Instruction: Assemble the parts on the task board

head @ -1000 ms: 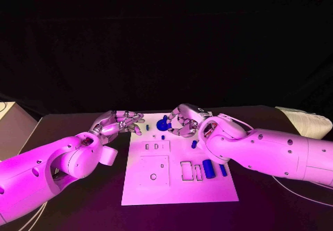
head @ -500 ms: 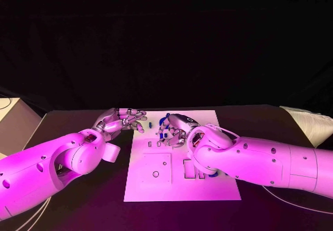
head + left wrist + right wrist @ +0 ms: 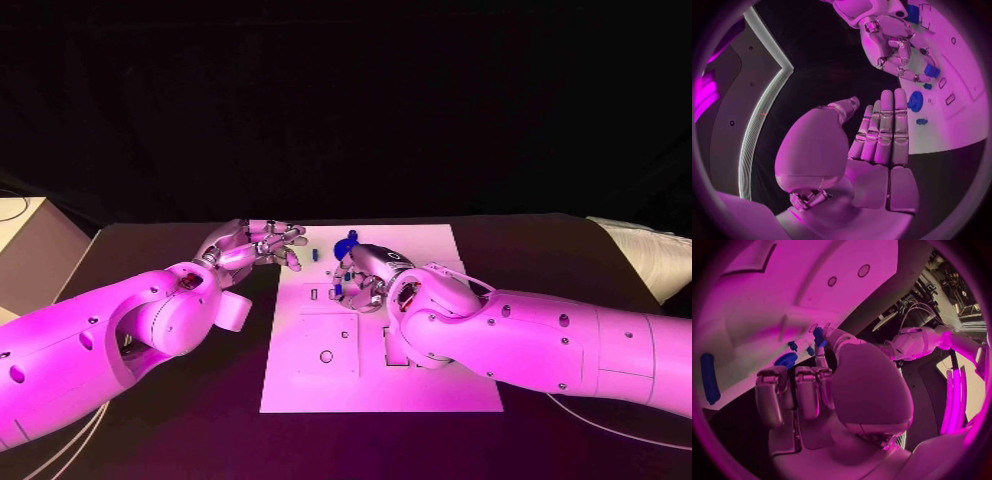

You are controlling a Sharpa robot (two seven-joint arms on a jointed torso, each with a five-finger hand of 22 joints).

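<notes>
The white task board [image 3: 296,385] lies in the middle of the black table. My right hand [image 3: 364,277] hovers low over the board's far half and pinches a small blue part [image 3: 819,335] at its fingertips; the left wrist view shows this part [image 3: 931,71] too. A round blue part [image 3: 346,242] stands near the board's far edge, with a small blue part [image 3: 315,257] beside it. My left hand [image 3: 257,245] is at the board's far left corner, its fingers [image 3: 886,125] stretched out straight and holding nothing.
A long blue part [image 3: 709,377] lies on the board's right side, by my right forearm. The board has a square recess [image 3: 325,352] with a round hole. A pale box [image 3: 18,235] stands at the table's left edge and a white bundle [image 3: 642,255] at its right.
My right hand has come from beside the round blue part at the far edge towards the board's middle, with a small blue part at its fingertips. The left hand has barely moved. The camera shifted.
</notes>
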